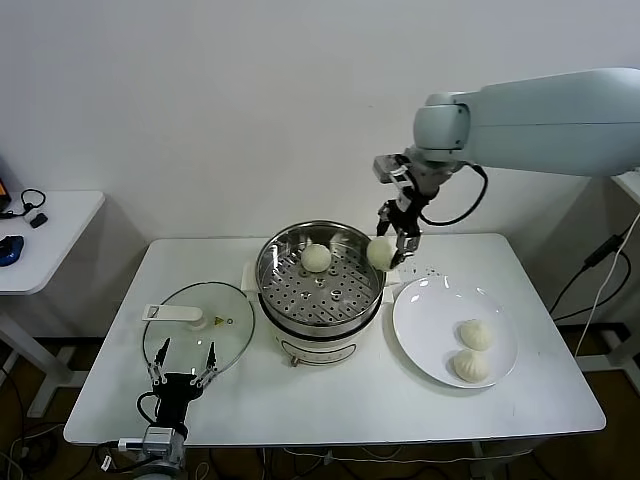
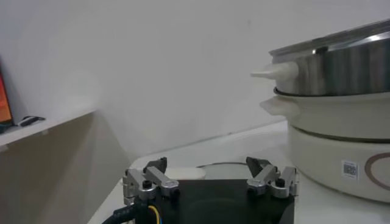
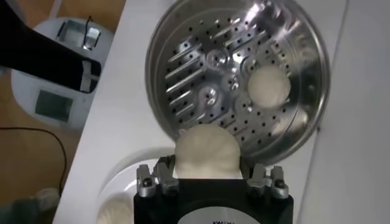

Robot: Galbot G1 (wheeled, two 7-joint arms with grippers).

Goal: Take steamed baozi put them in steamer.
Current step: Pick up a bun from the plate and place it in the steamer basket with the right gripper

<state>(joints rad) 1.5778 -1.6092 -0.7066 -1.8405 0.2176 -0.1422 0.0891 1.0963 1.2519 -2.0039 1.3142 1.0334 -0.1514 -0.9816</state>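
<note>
The left gripper (image 1: 181,358) sits parked low at the table's near left edge, fingers spread apart and holding nothing, with the glass lid (image 1: 198,325) lying flat just beyond its tips. Past the lid stands the steamer (image 1: 319,280), its holed tray already carrying one bun (image 1: 317,258) toward the far side. The right gripper (image 1: 397,236) hangs at the steamer's right rim, closed around a second bun (image 1: 380,253) that rides just under and inside its fingertips. Below and to the right of that gripper lies the white plate (image 1: 430,320), with two buns (image 1: 473,350) waiting at its near right part.

The step in hand looks like the carry: the second bun is lifted off the plate and arriving over the pot. The next move seems to call for travelling a little further in over the tray, to a bare patch beside the bun already there, then lowering and letting go.

The right wrist view looks straight down past the held bun (image 3: 207,152) onto the tray, showing free space around the seated bun (image 3: 267,87), which the head view only hints at. The left wrist view shows the steamer's cream base (image 2: 341,164) from the side and that gripper's (image 2: 210,180) open fingers.
</note>
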